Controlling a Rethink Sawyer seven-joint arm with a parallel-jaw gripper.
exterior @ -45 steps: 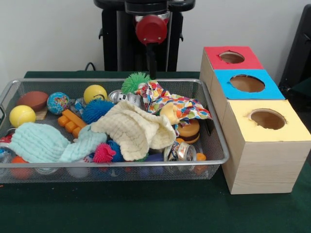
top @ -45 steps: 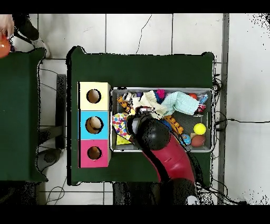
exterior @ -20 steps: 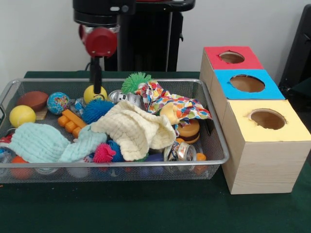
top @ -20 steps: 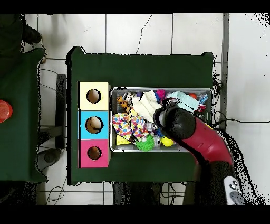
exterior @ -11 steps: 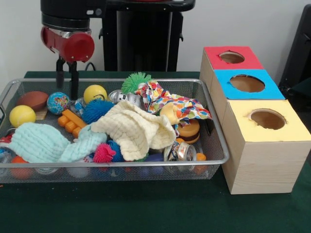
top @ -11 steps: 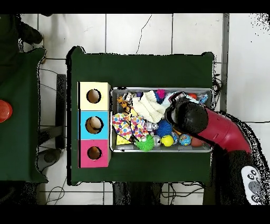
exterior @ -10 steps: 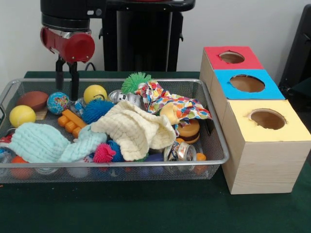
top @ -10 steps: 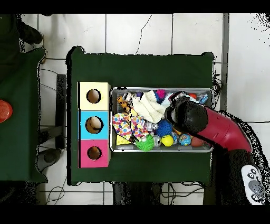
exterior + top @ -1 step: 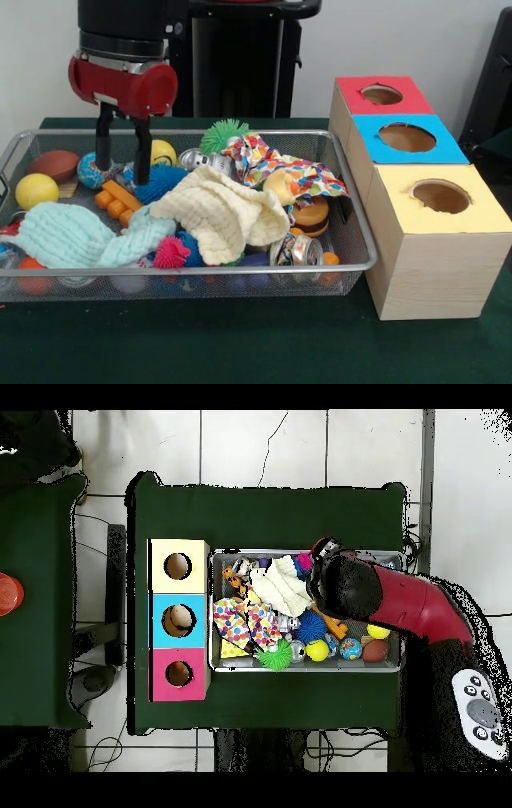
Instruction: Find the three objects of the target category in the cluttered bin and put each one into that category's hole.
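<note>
Two black fingers of the red-and-black gripper (image 9: 122, 168) hang spread apart and empty high above the silver wire-mesh bin (image 9: 352, 216), over its left half. Room there is tight: the orange plastic block (image 9: 118, 198) lies in the clutter, with the blue spiky ball (image 9: 160, 181) just beside it. A cream knitted cloth (image 9: 220, 212) and a mint one (image 9: 68, 234) cover the middle (burying much underneath). Well right stand the red (image 9: 382, 95), blue (image 9: 406, 138) and yellow (image 9: 440, 197) hole boxes.
</note>
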